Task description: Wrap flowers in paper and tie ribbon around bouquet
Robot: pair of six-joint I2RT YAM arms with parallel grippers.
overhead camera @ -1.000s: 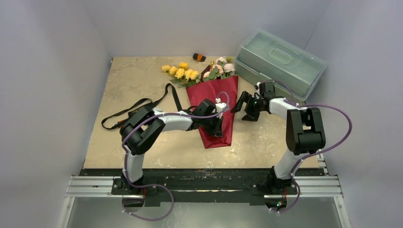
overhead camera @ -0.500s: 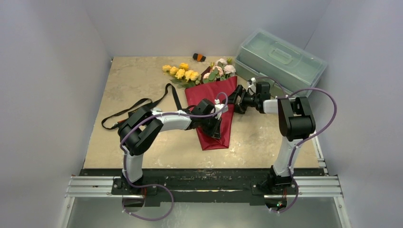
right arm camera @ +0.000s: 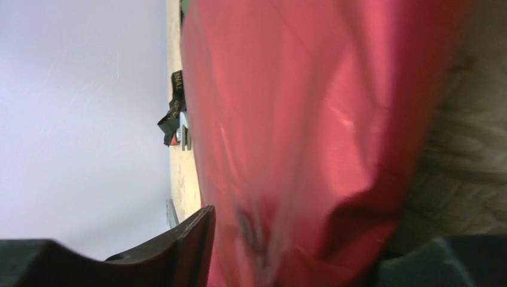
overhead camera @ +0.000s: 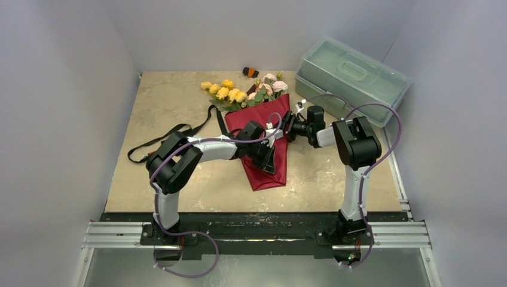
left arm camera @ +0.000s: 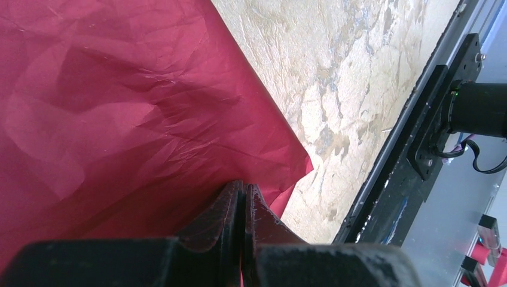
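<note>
Working across a tan bench (overhead camera: 179,101), with a pale green lidded box (overhead camera: 353,72) sitting at its far right corner. Keeping the bouquet (overhead camera: 254,116) flat near the middle, narrow end toward the arm bases and blooms toward the far wall, having nudged it slightly left over the last second. Bearing down on the dark red paper (overhead camera: 270,174) at mid-cone with the left arm (overhead camera: 209,146) — left jaws pressed fully together, fingers (left arm camera: 230,209) tip-down on the sheet near its lower corner; not showing whether a fold is pinched between them. Swinging the right arm (overhead camera: 356,140) in from just right of the cone, now meeting the paper's right edge just beside the left wrist. Narrowing the right jaws from their widest, fingers (right arm camera: 185,239) standing either side of a rolled fold of paper; too blurred to tell whether already clamping it. Judging from this: wrapping, not tying — tightening the cone with both arms. Leaving the black ribbon (overhead camera: 202,118) untouched, trailing on the bench left of the cone. Showing the yellow and pink flowers (overhead camera: 230,92) at the cone's wide mouth, and beyond them a small orange-and-black thing (overhead camera: 250,72).
</note>
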